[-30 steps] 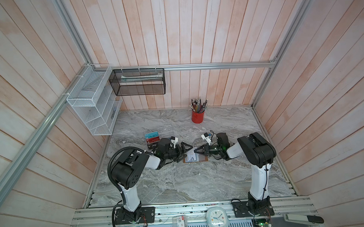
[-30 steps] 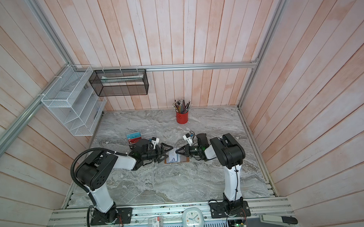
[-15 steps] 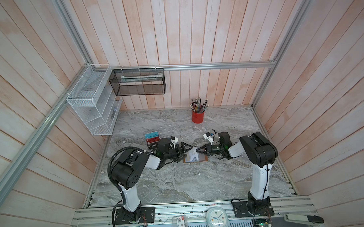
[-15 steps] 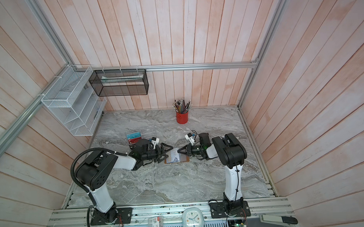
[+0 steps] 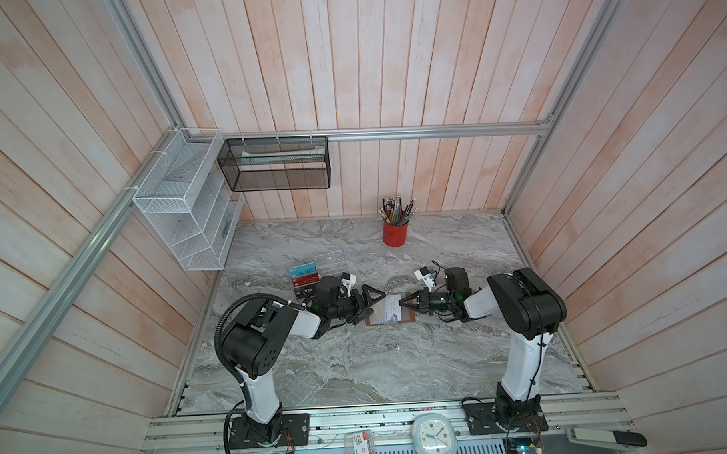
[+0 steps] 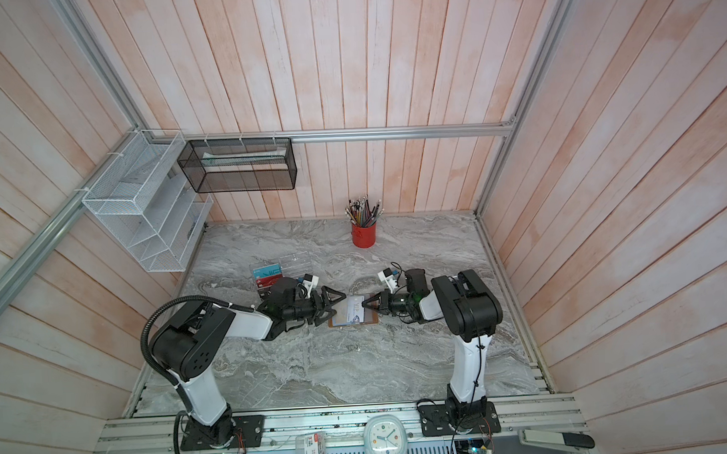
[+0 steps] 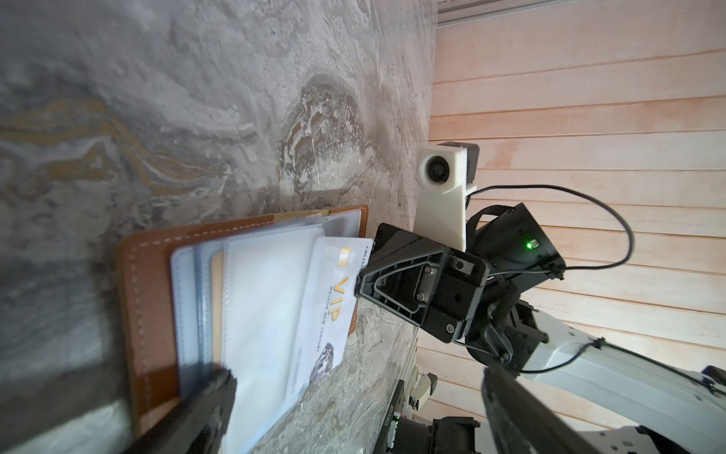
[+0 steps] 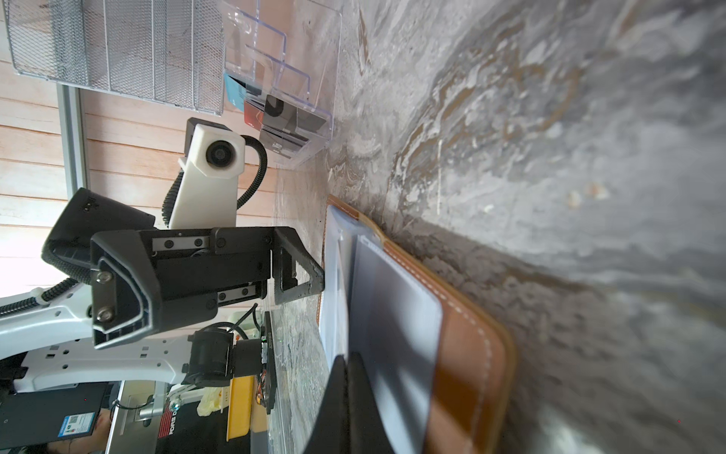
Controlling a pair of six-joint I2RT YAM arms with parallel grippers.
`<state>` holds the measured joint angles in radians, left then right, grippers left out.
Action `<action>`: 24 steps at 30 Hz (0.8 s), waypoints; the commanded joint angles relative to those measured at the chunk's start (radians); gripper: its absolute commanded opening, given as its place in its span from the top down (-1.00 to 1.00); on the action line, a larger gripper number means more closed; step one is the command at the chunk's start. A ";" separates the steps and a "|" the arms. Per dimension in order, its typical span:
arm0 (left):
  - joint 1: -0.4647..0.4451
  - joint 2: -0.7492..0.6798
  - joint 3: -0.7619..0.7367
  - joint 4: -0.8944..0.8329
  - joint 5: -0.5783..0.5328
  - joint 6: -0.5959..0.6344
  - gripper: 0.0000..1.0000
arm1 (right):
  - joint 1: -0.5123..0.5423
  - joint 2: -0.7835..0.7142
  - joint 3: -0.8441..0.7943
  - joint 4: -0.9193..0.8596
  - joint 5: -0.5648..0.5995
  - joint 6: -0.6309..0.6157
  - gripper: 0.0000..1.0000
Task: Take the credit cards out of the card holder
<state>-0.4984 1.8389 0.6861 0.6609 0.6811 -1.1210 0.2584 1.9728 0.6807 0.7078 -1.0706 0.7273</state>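
Left wrist view: white card [image 7: 326, 306], half out of open wallet [image 7: 145, 283], pinched by closed right gripper [image 7: 358, 281]. Left gripper [image 5: 368, 305] jaws spread wide at wallet's left edge.

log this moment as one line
left jaws open at card holder edge | right jaws shut on white vip card | card partly out of sleeve

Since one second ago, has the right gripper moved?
Yes. The right gripper, shut on the whitish card, has drawn back slightly rightward in a top view, judged against the fixed red pencil cup.
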 commanded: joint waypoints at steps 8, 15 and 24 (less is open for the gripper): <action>0.005 -0.033 0.035 -0.213 -0.043 0.087 -1.00 | -0.016 -0.095 0.003 -0.072 0.037 -0.032 1.00; 0.003 -0.087 0.036 -0.204 -0.047 0.116 -1.00 | -0.017 -0.133 0.020 -0.093 0.032 -0.022 1.00; -0.010 -0.089 0.070 -0.145 -0.022 0.144 -1.00 | -0.024 -0.176 0.068 -0.188 0.045 -0.055 1.00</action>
<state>-0.4988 1.7676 0.7162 0.4854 0.6510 -1.0153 0.2432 1.8229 0.7208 0.5694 -1.0359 0.7017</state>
